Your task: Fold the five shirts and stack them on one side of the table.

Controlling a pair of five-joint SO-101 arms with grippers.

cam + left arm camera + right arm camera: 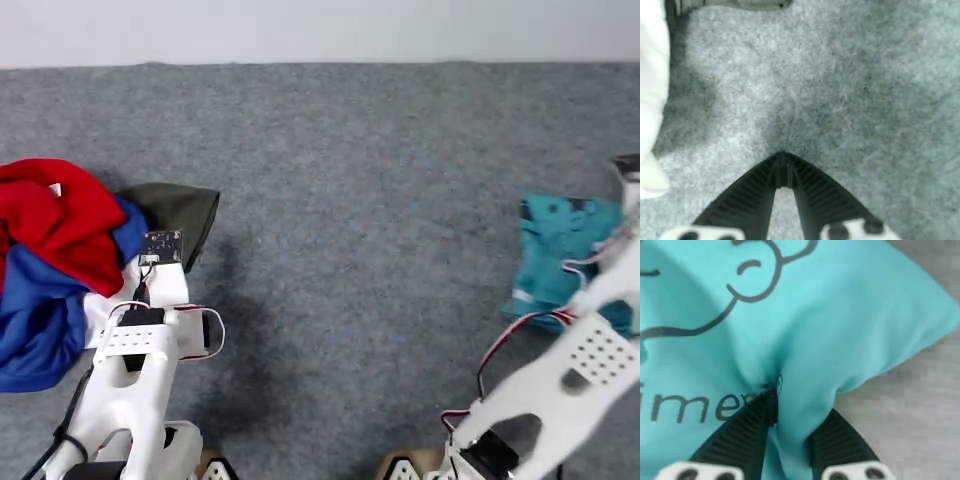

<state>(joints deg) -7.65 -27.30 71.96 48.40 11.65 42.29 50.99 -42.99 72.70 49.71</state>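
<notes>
Right hand [801, 407] is clamped on a fold of the teal shirt [560, 250], which lies folded at the right of the table [380, 180], well apart from the rest. My guess: it's being shifted into place. Left hand [784, 157] is closed on nothing over bare felt, just beside the heap of red shirt [55, 215], blue shirt [40, 320], dark green shirt [180, 210] and white shirt [651, 90]. Likely waiting its turn.

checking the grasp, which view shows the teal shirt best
The right wrist view: the folded teal fabric shirt sits close up, pinched between the right gripper's fingers. The high view shows it folded on the grey felt table's right side.
</notes>
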